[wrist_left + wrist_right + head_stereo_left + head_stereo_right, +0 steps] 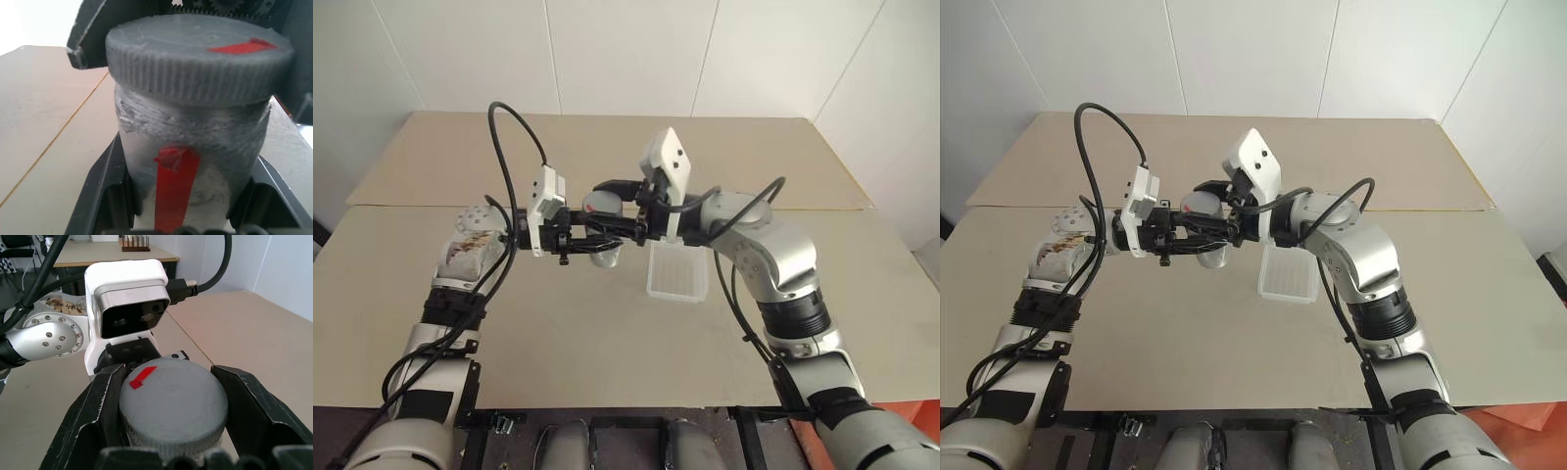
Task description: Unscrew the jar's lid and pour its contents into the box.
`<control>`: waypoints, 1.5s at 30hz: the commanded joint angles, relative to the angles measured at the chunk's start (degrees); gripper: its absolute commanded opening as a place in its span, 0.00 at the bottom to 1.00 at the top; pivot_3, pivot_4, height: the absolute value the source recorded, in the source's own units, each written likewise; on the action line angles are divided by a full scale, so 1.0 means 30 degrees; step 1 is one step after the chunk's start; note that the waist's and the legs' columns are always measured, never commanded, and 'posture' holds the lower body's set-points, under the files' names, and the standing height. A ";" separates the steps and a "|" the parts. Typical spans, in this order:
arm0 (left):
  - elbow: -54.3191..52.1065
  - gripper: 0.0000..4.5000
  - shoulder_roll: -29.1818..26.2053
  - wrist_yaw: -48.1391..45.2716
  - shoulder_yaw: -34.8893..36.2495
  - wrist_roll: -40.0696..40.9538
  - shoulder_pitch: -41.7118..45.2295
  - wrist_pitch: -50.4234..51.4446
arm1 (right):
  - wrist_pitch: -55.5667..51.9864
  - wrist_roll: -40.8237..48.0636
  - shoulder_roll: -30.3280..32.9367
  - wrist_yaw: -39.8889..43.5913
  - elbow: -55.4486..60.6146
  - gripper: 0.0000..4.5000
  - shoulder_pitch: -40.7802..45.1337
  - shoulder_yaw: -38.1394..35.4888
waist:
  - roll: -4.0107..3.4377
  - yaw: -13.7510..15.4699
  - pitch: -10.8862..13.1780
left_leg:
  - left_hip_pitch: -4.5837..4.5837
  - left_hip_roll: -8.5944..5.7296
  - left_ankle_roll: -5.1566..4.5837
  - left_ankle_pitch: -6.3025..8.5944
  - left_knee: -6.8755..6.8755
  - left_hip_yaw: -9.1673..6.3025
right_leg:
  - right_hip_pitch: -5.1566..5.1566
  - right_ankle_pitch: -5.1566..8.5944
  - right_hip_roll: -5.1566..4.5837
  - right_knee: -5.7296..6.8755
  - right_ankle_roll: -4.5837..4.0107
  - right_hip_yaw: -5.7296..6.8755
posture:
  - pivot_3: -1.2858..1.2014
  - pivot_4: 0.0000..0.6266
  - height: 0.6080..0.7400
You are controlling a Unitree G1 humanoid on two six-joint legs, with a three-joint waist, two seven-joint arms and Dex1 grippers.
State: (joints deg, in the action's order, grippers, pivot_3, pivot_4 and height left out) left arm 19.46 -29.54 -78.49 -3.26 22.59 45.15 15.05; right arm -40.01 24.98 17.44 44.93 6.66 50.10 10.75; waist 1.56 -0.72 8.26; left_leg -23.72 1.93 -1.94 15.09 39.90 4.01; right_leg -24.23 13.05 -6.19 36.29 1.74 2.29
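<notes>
The silvery-grey jar (190, 142) with a red strip on its side is held above the table, just left of the box (677, 271). My left gripper (602, 238) is shut on the jar's body, one black finger (105, 196) on each side. The pale grey lid (173, 404) with a red mark sits on top of the jar. My right gripper (171, 396) reaches in from the right and is closing on the lid, its fingers (98, 401) on either side of the rim. The contents are hidden inside the jar. The box is a translucent white tray resting on the table.
The tan table (607, 352) has a seam running across it behind the arms, and white walls stand beyond its far edge. Black cables (514, 127) loop above the left wrist. The left wrist camera (128, 303) faces my right gripper closely.
</notes>
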 commanded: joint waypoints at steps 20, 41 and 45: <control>-0.4496 0.43 -0.2357 -0.2797 0.0207 0.2189 -0.1031 0.0634 | 0.9243 -0.0542 0.0137 1.2833 -1.0011 1.00 0.4515 0.0269 | -0.0039 0.0083 0.0031 | -0.0007 0.0021 0.0054 -0.0031 0.0003 -0.0004 | -0.0007 -0.0002 0.0027 -0.0005 0.0005 -0.0010 | 0.52 0.24 1.00; -0.0959 0.43 -0.0624 -0.0325 0.0667 0.0838 -0.0492 -0.0361 | 0.0673 -0.1519 -0.0543 -0.0526 0.1263 1.00 0.0574 -0.0157 | -0.0040 0.0010 0.0030 | 0.0003 0.0012 0.0035 -0.0021 0.0006 0.0000 | -0.0023 -0.0001 0.0023 0.0063 0.0004 -0.0010 | 0.52 0.24 1.00; -0.0919 0.43 -0.0634 -0.0482 0.0706 0.0785 -0.0361 -0.0340 | 0.0613 -0.1932 -0.1225 -0.1260 0.0513 1.00 0.1019 0.0364 | -0.0040 -0.0013 0.0030 | 0.0002 0.0011 0.0031 -0.0019 0.0005 -0.0001 | -0.0018 -0.0001 0.0023 0.0046 0.0005 -0.0012 | 0.52 0.24 1.00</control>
State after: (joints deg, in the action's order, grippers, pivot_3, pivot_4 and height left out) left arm 17.31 -31.44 -79.49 -1.42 24.70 42.46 14.92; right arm -38.26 19.89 14.26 42.37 7.97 51.17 11.84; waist 1.44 -0.76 8.35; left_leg -23.72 1.97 -1.85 15.03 39.91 4.01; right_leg -24.28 13.04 -6.12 36.43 1.76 2.25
